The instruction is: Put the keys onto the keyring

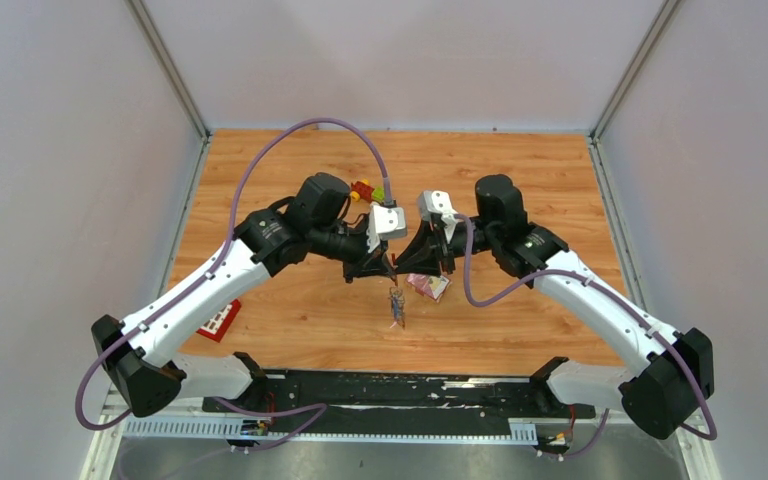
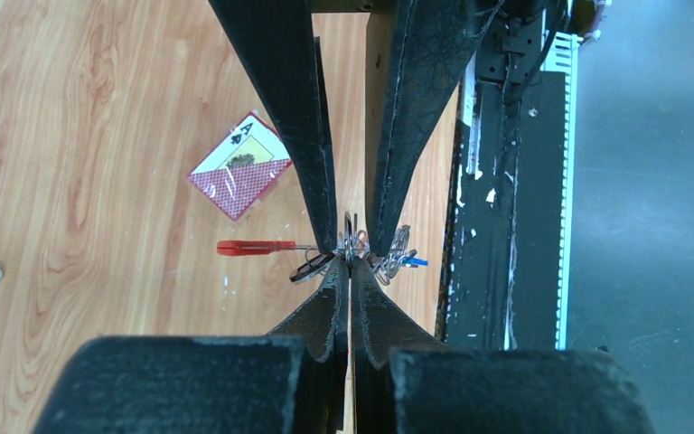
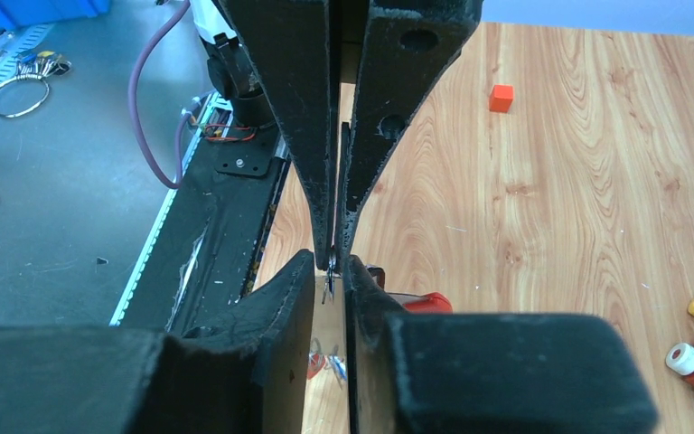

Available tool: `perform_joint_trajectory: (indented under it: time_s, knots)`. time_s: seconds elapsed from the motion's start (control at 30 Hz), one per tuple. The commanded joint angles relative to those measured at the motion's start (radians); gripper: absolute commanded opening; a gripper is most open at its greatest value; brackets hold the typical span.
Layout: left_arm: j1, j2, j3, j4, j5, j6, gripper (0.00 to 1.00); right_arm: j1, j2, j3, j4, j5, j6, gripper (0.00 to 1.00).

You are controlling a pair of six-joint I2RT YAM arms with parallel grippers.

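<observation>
Both grippers meet above the middle of the table. My left gripper is shut on the thin metal loop of the keyring, which it holds up in the air. The ring's red fob sticks out to the left, with a dark fob beside it. A bunch of small keys, one of them blue-headed, hangs on the other side; the top view shows the keys dangling below. My right gripper stands narrowly open, its fingers on either side of the ring and the left fingertips.
A pink foil packet lies just right of the hanging keys. A red-backed playing card lies on the wood at the left. A toy car sits behind the grippers, and a small orange cube lies apart. The black base rail runs along the near edge.
</observation>
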Motion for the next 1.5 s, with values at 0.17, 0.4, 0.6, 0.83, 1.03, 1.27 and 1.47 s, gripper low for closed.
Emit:
perform_joint_trajectory:
  time_s: [0.17,0.4,0.6,0.83,1.03,1.27,1.47]
  knots:
    - [-0.007,-0.012,0.022,0.039,0.036,-0.006,0.00,0.012,0.002,0.007,0.030,-0.001,-0.023,0.17]
    - [-0.007,-0.024,0.010,0.048,0.042,-0.008,0.00,0.012,0.008,0.005,0.024,0.011,-0.032,0.16]
    - [-0.007,-0.026,0.010,0.048,0.046,-0.007,0.00,0.013,0.020,0.009,0.012,0.012,-0.041,0.15]
    - [-0.007,-0.031,-0.001,0.055,0.046,-0.004,0.00,0.014,0.013,0.007,0.010,0.006,-0.043,0.01]
    - [-0.006,-0.038,-0.012,0.066,0.037,0.019,0.00,0.012,-0.007,0.006,0.009,0.014,-0.047,0.00]
    - [-0.001,-0.108,-0.074,0.128,0.002,0.161,0.45,0.001,-0.034,0.017,-0.006,-0.005,-0.047,0.00]
    - [0.008,-0.152,-0.150,0.203,-0.002,0.252,0.59,-0.014,-0.053,0.012,-0.006,-0.040,-0.049,0.00]
